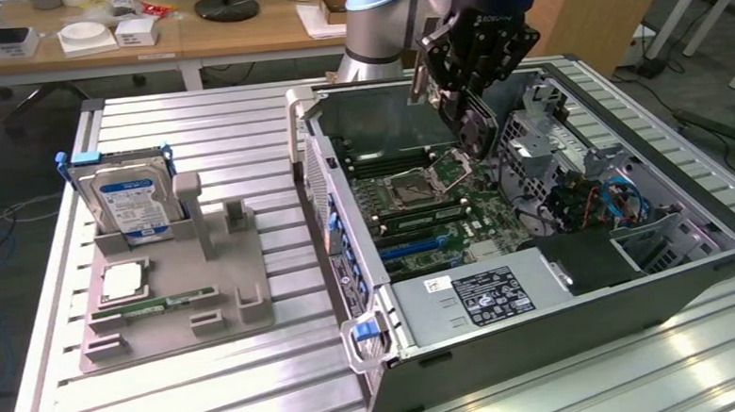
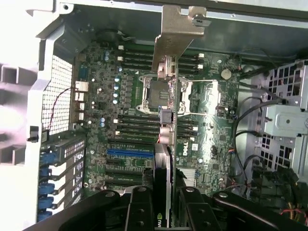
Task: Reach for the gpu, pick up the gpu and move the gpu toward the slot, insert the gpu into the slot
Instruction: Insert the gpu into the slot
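Gripper (image 1: 465, 92) (image 2: 163, 211): pinching the graphics card (image 1: 468, 125) (image 2: 165, 139). In the wrist view one black finger (image 2: 139, 207) sits on each side of the card's thin edge.

Card: one, held upright on edge, with its silvery bracket (image 2: 175, 33) at the end away from the fingers. It hangs inside the open computer case (image 1: 576, 327), over the motherboard (image 1: 468, 205) near the square processor socket (image 1: 432, 179). It is not seated in anything.

Slot (image 1: 414, 248) (image 2: 130, 152): long and blue, with nothing in it. On the exterior view's clock face it lies between six and seven o'clock from the card, apart from it.

Arm (image 1: 376, 17): one, entering from twelve o'clock. The wrist points straight down into the case.

Case: one tower, lying on its side with the cover off, on a slatted metal table (image 1: 227, 402).

At nine o'clock from the case, well apart from it, is one grey holder (image 1: 228, 298). It carries:
- one hard drive (image 1: 128, 200) with a blue label, standing upright;
- one processor chip (image 1: 122, 280), lying flat at six o'clock from the drive;
- one green memory stick (image 1: 158, 302), lying just beside the chip.
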Available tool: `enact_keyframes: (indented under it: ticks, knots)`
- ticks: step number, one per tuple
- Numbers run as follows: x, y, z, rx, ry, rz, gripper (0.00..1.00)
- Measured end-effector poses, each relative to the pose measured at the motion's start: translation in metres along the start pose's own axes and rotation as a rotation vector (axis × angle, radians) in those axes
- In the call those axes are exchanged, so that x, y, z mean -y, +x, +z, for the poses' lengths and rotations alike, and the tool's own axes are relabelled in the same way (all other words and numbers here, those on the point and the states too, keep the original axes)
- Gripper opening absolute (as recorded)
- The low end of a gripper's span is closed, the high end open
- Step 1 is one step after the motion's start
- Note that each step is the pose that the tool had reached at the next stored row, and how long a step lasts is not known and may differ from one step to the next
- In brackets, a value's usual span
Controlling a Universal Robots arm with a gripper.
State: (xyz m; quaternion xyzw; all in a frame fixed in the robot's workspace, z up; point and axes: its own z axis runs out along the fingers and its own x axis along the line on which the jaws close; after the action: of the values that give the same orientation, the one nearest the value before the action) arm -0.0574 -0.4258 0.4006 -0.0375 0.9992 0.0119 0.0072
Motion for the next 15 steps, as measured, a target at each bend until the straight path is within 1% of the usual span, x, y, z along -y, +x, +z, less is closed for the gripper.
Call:
enact_keyframes:
  ticks: [9,15]
  knots:
    - [0.0,0.0,0.0,-0.0026,-0.0018,-0.111,0.27]
    - [0.0,0.0,0.0,-0.0045,-0.0032,-0.195,0.27]
